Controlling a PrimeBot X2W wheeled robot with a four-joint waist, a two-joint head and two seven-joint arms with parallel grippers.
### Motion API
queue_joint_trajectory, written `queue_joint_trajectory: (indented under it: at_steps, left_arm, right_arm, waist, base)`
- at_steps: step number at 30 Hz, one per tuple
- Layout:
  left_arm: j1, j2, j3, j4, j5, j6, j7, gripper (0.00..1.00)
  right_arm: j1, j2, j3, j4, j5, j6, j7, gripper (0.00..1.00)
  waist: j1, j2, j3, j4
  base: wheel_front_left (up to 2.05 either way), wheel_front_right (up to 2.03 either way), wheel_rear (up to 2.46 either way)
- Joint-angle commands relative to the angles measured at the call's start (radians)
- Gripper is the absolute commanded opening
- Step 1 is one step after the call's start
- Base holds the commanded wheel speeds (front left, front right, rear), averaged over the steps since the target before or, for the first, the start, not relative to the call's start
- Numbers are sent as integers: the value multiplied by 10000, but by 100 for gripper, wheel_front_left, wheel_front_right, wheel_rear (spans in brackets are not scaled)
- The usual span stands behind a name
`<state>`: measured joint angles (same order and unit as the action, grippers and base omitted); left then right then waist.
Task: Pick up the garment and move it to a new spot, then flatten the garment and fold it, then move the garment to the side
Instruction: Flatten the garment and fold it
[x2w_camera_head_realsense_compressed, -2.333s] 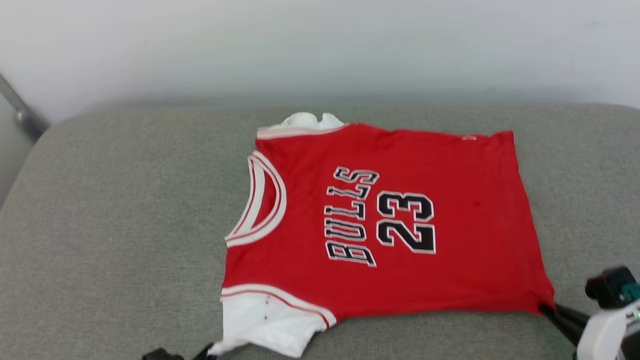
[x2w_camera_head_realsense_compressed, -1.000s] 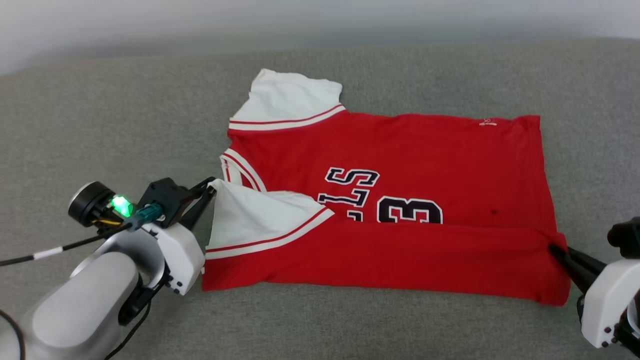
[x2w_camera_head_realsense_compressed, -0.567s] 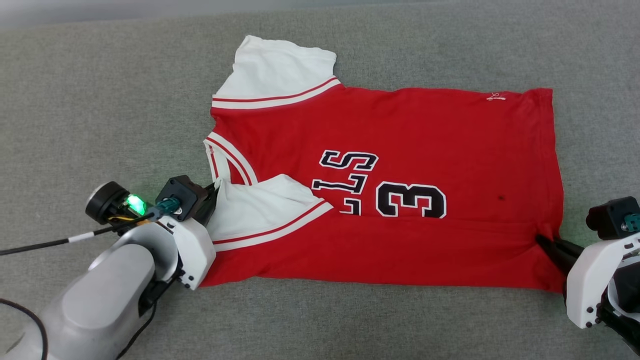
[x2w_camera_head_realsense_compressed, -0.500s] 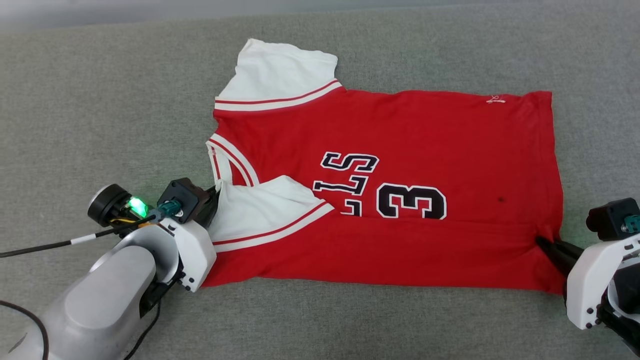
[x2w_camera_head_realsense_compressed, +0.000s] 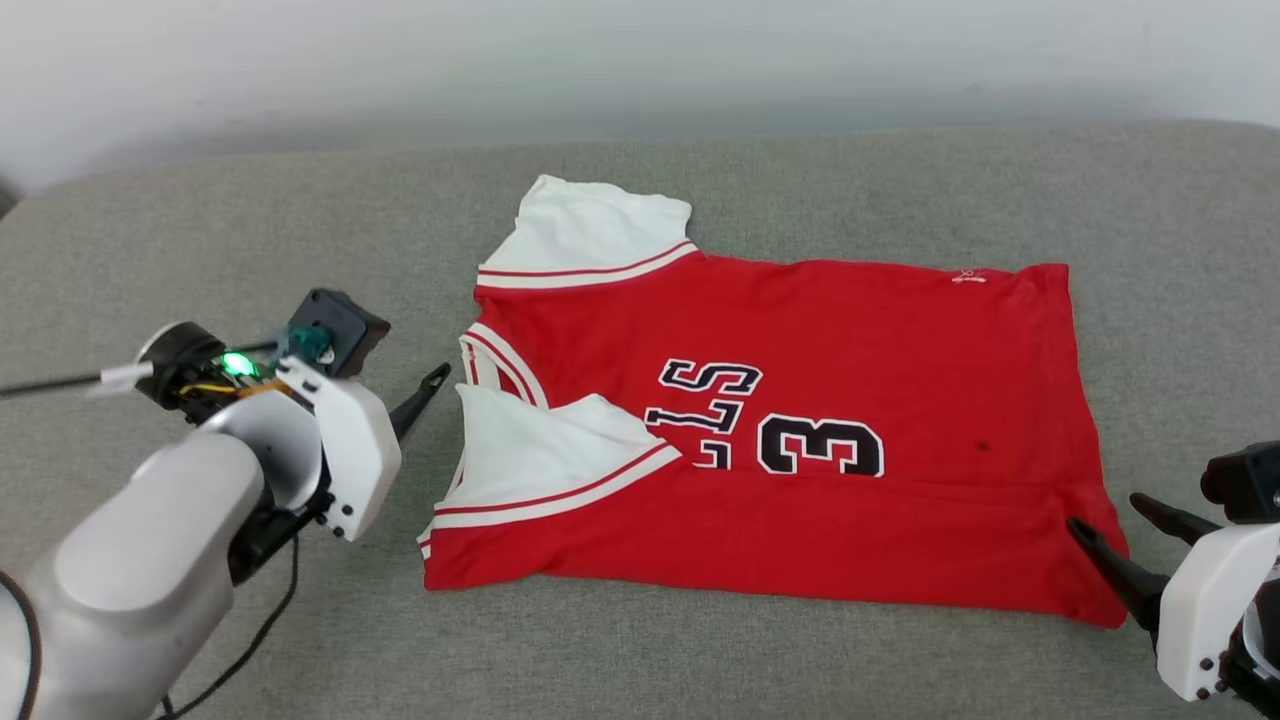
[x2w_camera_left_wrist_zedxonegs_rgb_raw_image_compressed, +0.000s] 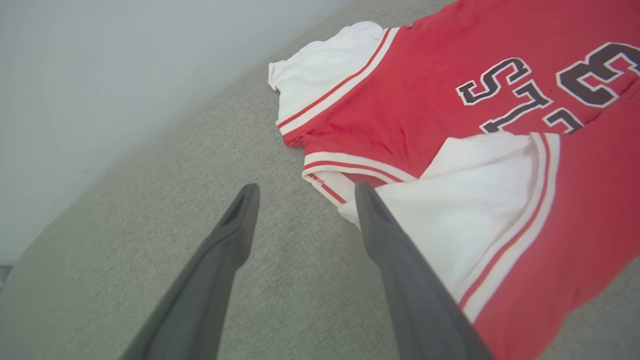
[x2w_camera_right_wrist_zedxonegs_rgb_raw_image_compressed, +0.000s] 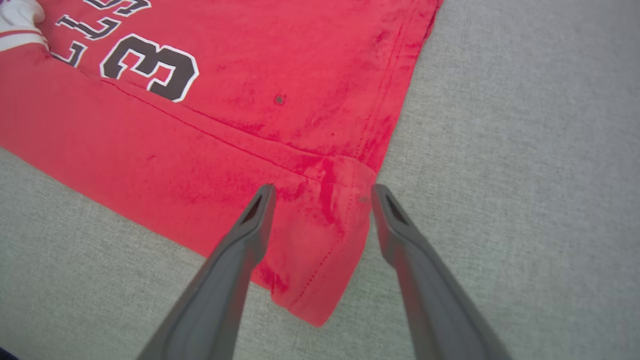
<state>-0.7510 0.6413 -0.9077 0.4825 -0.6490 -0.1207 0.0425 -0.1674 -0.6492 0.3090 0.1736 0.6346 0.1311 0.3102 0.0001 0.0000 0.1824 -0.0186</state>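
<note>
Garment (x2w_camera_head_realsense_compressed: 800, 400) lies flat on the grey cushion (x2w_camera_head_realsense_compressed: 200, 250) in the head view, its long axis running left to right: collar toward the left claw (x2w_camera_head_realsense_compressed: 422, 395), hem toward the right claw (x2w_camera_head_realsense_compressed: 1105, 513). Its near long edge lies folded up over the lettering. Both claws stand wide and hold nothing, one at each end of that fold.

In the left wrist view, the white sleeve (x2w_camera_left_wrist_zedxonegs_rgb_raw_image_compressed: 465, 200) lies just to the right of the spread fingers (x2w_camera_left_wrist_zedxonegs_rgb_raw_image_compressed: 390, 260).

In the right wrist view, the hem corner (x2w_camera_right_wrist_zedxonegs_rgb_raw_image_compressed: 320, 240) shows between the fingers; whether they touch it I cannot tell.

The next fold probably takes the far long edge, which lies ahead of both claws, so each arm is nearer its own end.
</note>
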Motion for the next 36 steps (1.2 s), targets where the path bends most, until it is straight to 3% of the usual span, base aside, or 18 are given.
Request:
queue_joint_trajectory:
  at_steps: [1, 2, 7, 13, 19, 27, 36]
  left_arm:
    - [-246, 236, -82, -440, -350, -34, 929, 100]
    - [-246, 236, -82, -440, -350, -34, 929, 100]
    - [-694, 621, -461, -1456, -1373, -65, 3678, 100]
    - [-1217, 619, -867, -2221, -2782, -70, 6732, 100]
    - [-1606, 453, -1236, -2338, -3526, -69, 8692, 100]
    - [-1590, 113, -1893, -1630, -3527, 12, 9870, 100]
    - [-932, 162, -2418, -865, -3481, -40, 9723, 100]
  right_arm:
    - [190, 81, -99, -119, 4, -8, 67, 100]
    - [190, 81, -99, -119, 4, -8, 67, 100]
    - [493, 204, -207, -253, -30, -8, 237, 100]
    - [611, 289, -183, -375, 59, -8, 492, 100]
    - [378, 372, -85, -438, 68, -8, 620, 100]
    - [-147, 424, 227, -390, 107, -8, 643, 100]
    - [-561, 445, 520, -264, 168, -8, 528, 100]
  waist:
    - [-1, 0, -289, 36]
    - [-1, 0, -289, 36]
    - [-1, 0, -536, 41]
    - [-1, 0, -605, 13]
    - [-1, 0, -378, -105]
    - [-1, 0, 84, -373]
    - [-1, 0, 589, -627]
  base:
    - [0, 0, 0]
    - [0, 0, 0]
    - [0, 0, 0]
    - [0, 0, 0]
    - [0, 0, 0]
    - [0, 0, 0]
    - [0, 0, 0]
